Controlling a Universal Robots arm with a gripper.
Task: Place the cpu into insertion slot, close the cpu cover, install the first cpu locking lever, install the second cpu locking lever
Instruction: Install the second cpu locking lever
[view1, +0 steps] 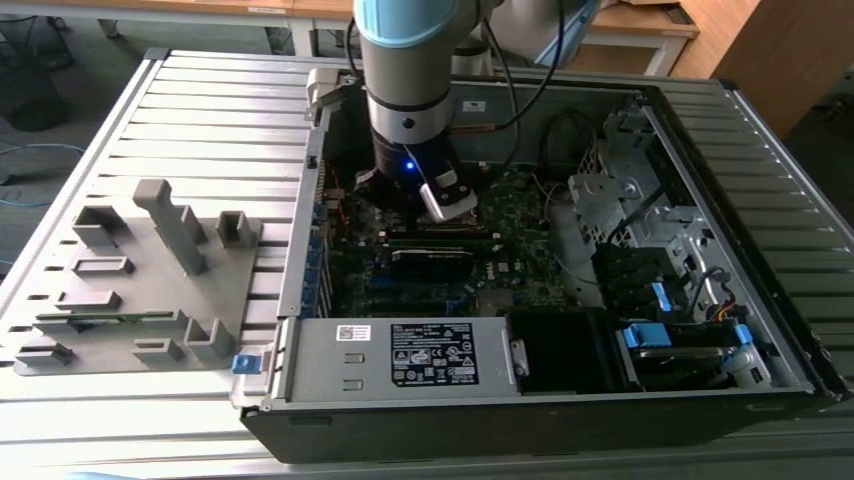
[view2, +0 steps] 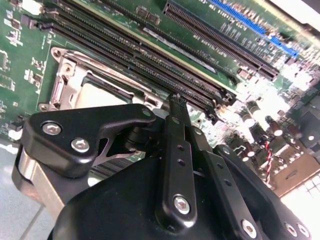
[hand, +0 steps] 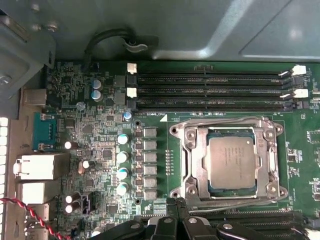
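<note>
Here, the flat square silver-grey cpu (hand: 232, 165) is already lying in the insertion slot (hand: 216, 192), a square silver-rimmed socket set into the green circuit board (hand: 100, 135), and the thin silver metal cpu cover (hand: 190, 150) is sitting down around it, framing the chip through its window. In the first wrist view, four long black memory slots (hand: 210, 91) are running just beside the socket, with a row of small silver-topped capacitors (hand: 122, 162) standing near its other side. In the second wrist view the black gripper (view2: 176, 102) is hovering near the socket (view2: 95, 92), its fingers (view2: 177, 150) looking drawn together with nothing between them. In the exterior view the arm (view1: 407, 100) is reaching down into the open black computer case (view1: 747, 390), while a grey plastic parts fixture (view1: 147, 270) is resting well apart from the socket, outside the case.
</note>
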